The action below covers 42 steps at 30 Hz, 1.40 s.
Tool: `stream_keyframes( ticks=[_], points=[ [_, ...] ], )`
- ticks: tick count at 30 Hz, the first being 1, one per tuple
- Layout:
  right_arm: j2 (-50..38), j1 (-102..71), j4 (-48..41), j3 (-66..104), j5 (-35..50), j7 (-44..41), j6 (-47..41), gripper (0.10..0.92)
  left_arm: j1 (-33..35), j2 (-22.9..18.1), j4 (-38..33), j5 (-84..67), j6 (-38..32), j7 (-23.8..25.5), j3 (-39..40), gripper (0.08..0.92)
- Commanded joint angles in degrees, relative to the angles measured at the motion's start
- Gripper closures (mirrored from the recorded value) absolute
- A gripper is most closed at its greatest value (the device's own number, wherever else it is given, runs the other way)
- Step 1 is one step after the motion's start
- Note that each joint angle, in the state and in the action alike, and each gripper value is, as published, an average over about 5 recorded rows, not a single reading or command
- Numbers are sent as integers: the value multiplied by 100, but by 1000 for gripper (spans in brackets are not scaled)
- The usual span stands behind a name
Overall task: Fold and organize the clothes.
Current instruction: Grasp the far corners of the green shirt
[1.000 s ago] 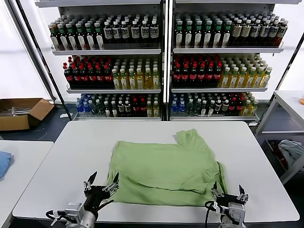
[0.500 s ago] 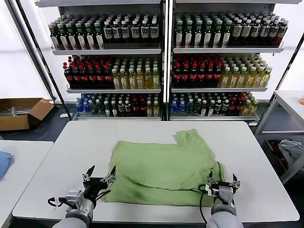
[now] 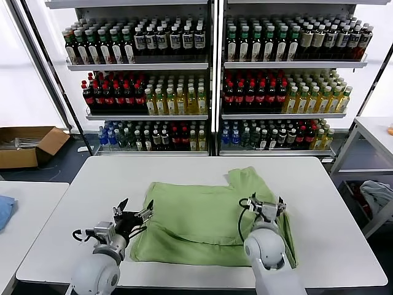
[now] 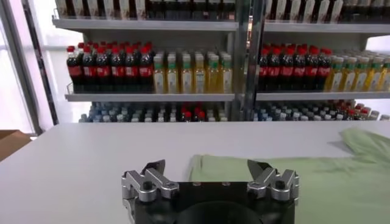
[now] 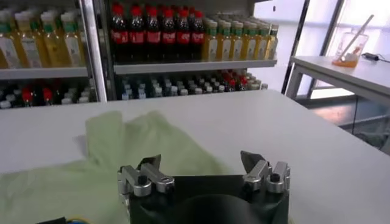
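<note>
1. White bench [image 3: 202, 169] with rounded corners, centre of the room.
2. Behind it, two tall shelving units [image 3: 212, 74] side by side, three visible tiers packed with bottles [image 3: 245, 92]: dark, red-capped, yellow and clear.
3. Open cardboard box [image 3: 27, 145] on the dark floor [image 3: 58, 169], robot's left.
4. Second white table [image 3: 24, 215] at left with a blue cloth [image 3: 5, 209] on its edge.
5. White side table [image 3: 371, 138] at right, grey-white cloth heap [image 3: 376, 195] beneath it.
6. Bright white walls, diffuse backlight.
</note>
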Motion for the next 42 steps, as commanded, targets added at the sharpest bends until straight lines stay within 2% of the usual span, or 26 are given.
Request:
stream_keyframes(
  ticks=[1, 9, 15, 24, 34, 42],
  points=[
    [91, 1560, -1443, -11, 636, -41, 0, 203, -1475, 364, 1191, -494, 244, 81, 386, 177],
    [189, 2305, -2735, -20, 380, -366, 11, 203, -1935, 453, 1981, -564, 292, 158, 597, 177],
    [332, 2373, -3162, 100, 72, -392, 44, 203, -1924, 436, 2105, -598, 285, 169, 673, 177],
    [385, 2385, -3448, 194, -136, -527, 35, 203, -2108, 254, 2460, -545, 140, 262, 871, 177],
    [498, 2366, -3670, 233, -292, -682, 79, 203, -2662, 139, 3098, -376, 79, 331, 1184, 177],
    [520, 2282, -3651, 193, -333, -677, 31, 203, -2639, 36, 3311, -273, 77, 393, 1217, 177]
  ],
)
